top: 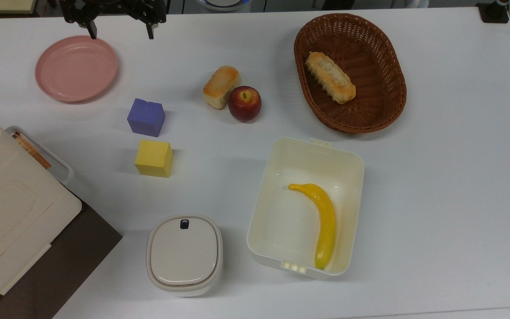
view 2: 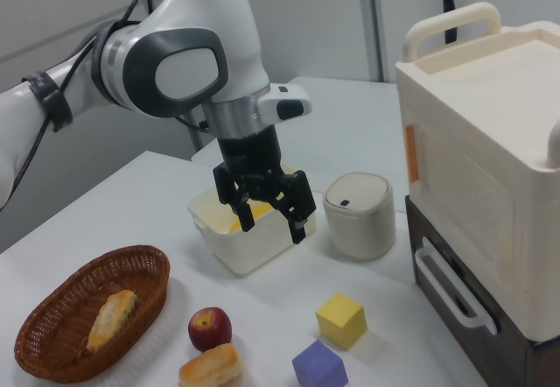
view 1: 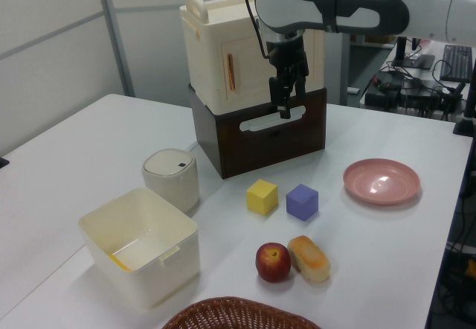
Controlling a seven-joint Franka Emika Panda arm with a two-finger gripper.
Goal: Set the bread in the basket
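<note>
The bread [top: 221, 87] is a short golden-topped bun lying on the white table, with a red apple [top: 245, 103] right against it on the top view's right. It also appears in the left view [view 1: 309, 258] and the right view [view 2: 210, 367]. The dark-brown wicker basket [top: 388, 106] stands at the top view's upper right and holds a longer ridged bread stick [top: 330, 77]. My gripper [top: 121, 32] hangs open and empty above the table's far edge, well to the top view's left of the bread, beside the pink plate. In the right view the gripper [view 2: 273, 227] points downward.
A pink plate [top: 76, 68] sits at the upper left in the top view. A purple cube [top: 146, 117] and a yellow cube [top: 153, 158] stand left of the bread. A cream tub [top: 308, 148] holds a banana [top: 321, 221]. A white lidded pot [top: 184, 254] and a cream-and-brown cabinet [top: 11, 212] occupy the lower left.
</note>
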